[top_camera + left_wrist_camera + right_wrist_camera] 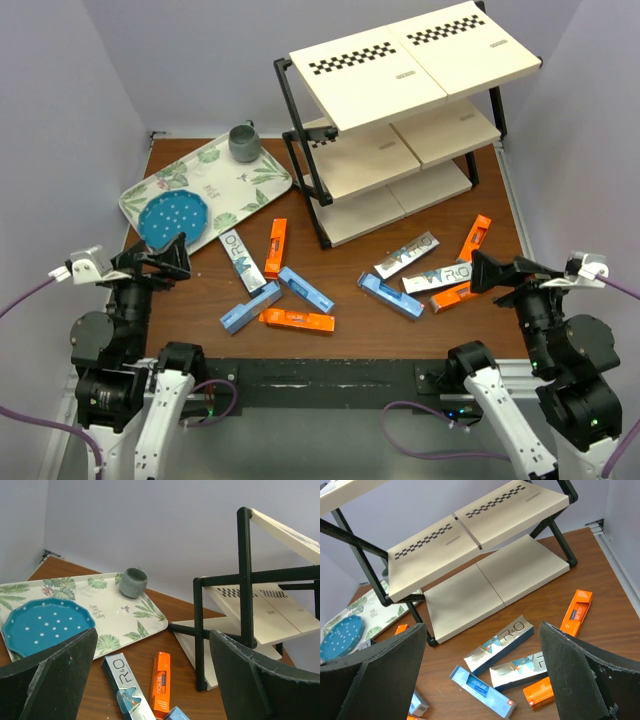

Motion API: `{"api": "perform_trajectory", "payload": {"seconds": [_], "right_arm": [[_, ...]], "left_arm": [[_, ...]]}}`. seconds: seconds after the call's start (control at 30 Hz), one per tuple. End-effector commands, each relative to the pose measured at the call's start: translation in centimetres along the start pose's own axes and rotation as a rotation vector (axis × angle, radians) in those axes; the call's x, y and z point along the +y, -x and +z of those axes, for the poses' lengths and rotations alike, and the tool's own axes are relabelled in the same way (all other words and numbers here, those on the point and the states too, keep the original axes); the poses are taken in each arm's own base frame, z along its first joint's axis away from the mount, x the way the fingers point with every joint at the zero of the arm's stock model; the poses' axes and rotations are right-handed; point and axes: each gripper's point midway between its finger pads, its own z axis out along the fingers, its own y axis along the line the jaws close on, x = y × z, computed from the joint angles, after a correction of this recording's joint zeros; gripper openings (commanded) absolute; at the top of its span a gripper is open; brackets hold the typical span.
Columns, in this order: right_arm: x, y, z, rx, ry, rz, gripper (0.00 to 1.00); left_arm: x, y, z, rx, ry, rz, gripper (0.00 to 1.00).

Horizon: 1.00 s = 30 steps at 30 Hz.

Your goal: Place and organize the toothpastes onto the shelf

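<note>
Several toothpaste cartons lie flat on the brown table in two clusters. On the left are a silver one (241, 260) (125, 680), an orange one (275, 247) (161, 682), two blue and another orange (297, 320). On the right are two silver (407, 254) (499, 644), a blue (390, 295) (482, 691) and two orange (474, 237) (576, 612). The three-tier shelf (400, 70) (445, 545) stands at the back right with bare boards. My left gripper (165, 258) (152, 680) is open and empty, raised left of the left cluster. My right gripper (490, 272) (482, 675) is open and empty, raised beside the right cluster.
A leaf-patterned white tray (260, 185) (120, 615) sits at the back left, holding a blue dotted plate (173, 220) (42, 625) and a grey cup (244, 141) (133, 582). Purple walls close in the table on three sides.
</note>
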Motion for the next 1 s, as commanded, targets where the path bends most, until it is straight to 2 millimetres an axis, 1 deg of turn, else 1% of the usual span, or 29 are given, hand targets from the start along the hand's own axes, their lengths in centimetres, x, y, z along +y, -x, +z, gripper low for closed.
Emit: {"api": "perform_trajectory", "payload": {"seconds": [0.0, 0.17, 0.3, 0.4, 0.43, 0.47, 0.53, 0.57, 0.63, 0.67, 0.73, 0.77, 0.83, 0.87, 0.93, 0.97], "right_arm": [[-0.2, 0.3, -0.1, -0.020, -0.005, 0.002, 0.99], [0.0, -0.1, 0.3, -0.012, 0.004, 0.002, 0.99], [0.0, -0.5, 0.5, -0.008, 0.012, -0.006, 0.98], [0.1, -1.0, 0.7, -0.003, 0.020, -0.007, 0.99], [0.1, -1.2, 0.7, 0.000, 0.024, -0.005, 0.99], [0.2, -1.4, 0.8, 0.004, 0.032, -0.004, 0.99], [0.4, -1.9, 0.9, 0.017, 0.047, -0.004, 0.99], [0.5, -2.1, 0.9, 0.019, 0.052, -0.002, 0.99], [0.6, -2.7, 1.1, 0.033, 0.060, 0.001, 0.99], [0.6, -2.8, 1.2, 0.035, 0.062, 0.000, 0.99], [0.8, -3.2, 1.5, 0.042, 0.069, 0.002, 0.99], [0.8, -3.3, 1.6, 0.043, 0.072, 0.000, 0.98], [1.1, -3.5, 1.9, 0.046, 0.081, -0.001, 0.99], [1.1, -3.5, 2.0, 0.045, 0.083, -0.007, 0.99], [1.3, -3.6, 2.3, 0.049, 0.088, -0.010, 0.99], [1.4, -3.5, 2.4, 0.048, 0.090, -0.016, 0.99]], "left_arm": [[1.1, -1.3, 1.0, 0.046, 0.076, -0.064, 1.00], [1.9, -4.0, 2.4, 0.154, 0.144, -0.106, 1.00], [2.9, -7.3, 3.8, 0.282, 0.213, -0.125, 1.00], [3.3, -9.8, 4.6, 0.372, 0.244, -0.142, 1.00], [3.4, -10.4, 4.9, 0.394, 0.253, -0.152, 1.00], [3.6, -11.7, 5.4, 0.437, 0.267, -0.154, 1.00], [3.8, -12.9, 5.8, 0.475, 0.284, -0.166, 1.00], [4.1, -14.2, 6.2, 0.517, 0.298, -0.165, 1.00], [4.4, -15.5, 6.7, 0.555, 0.312, -0.166, 1.00], [4.9, -16.7, 7.0, 0.597, 0.336, -0.161, 1.00], [5.1, -17.8, 7.7, 0.631, 0.346, -0.155, 1.00], [5.5, -19.1, 8.0, 0.676, 0.365, -0.152, 1.00], [5.5, -20.1, 8.8, 0.705, 0.364, -0.150, 1.00], [5.8, -21.6, 9.0, 0.753, 0.375, -0.148, 1.00], [6.0, -22.6, 9.7, 0.782, 0.385, -0.147, 1.00], [6.5, -24.0, 9.9, 0.826, 0.411, -0.140, 1.00]]}}
